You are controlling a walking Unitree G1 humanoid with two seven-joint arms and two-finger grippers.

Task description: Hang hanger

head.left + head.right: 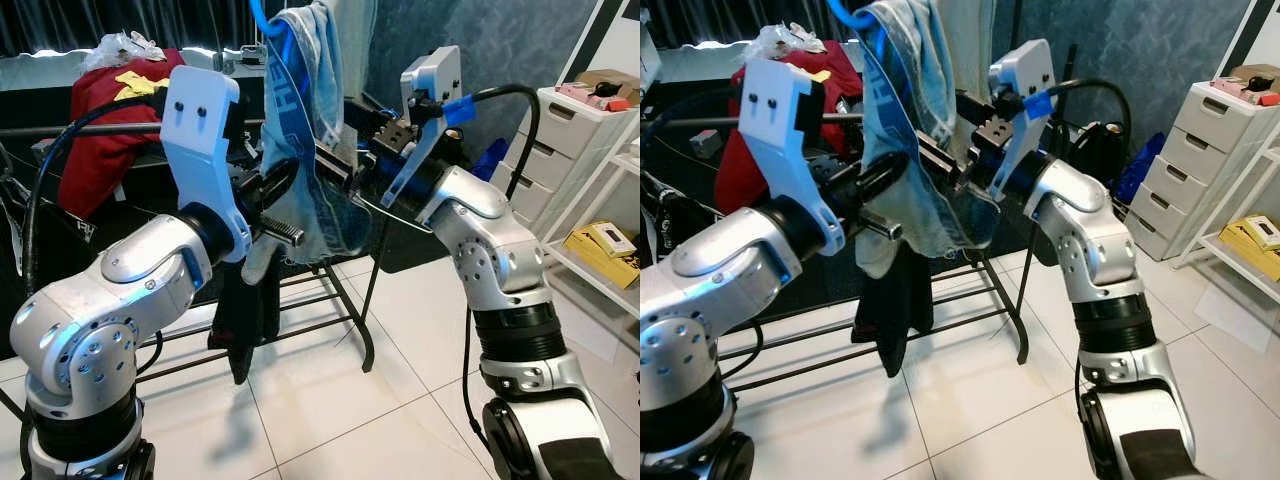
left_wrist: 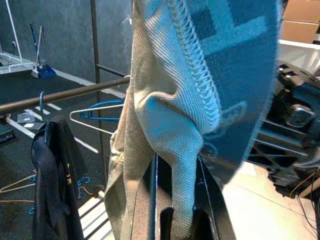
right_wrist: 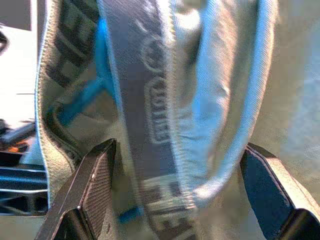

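1. This is a room used for testing a robot.
2. A black metal clothes rack (image 1: 330, 300) stands on a white tiled floor (image 1: 400, 400), with a dark garment (image 1: 245, 320) hanging from its rail.
3. A red garment (image 1: 105, 130) lies draped over things behind the rack, with crumpled plastic on top of it.
4. A white chest of drawers (image 1: 560, 150) stands by the wall on the robot's right, boxes on top of it.
5. Beside it is a white open shelf (image 1: 600, 260) holding a yellow box (image 1: 605, 240).
6. Dark curtains (image 1: 100, 25) hang at the back, and spare wire hangers (image 2: 95, 112) are near the rail.
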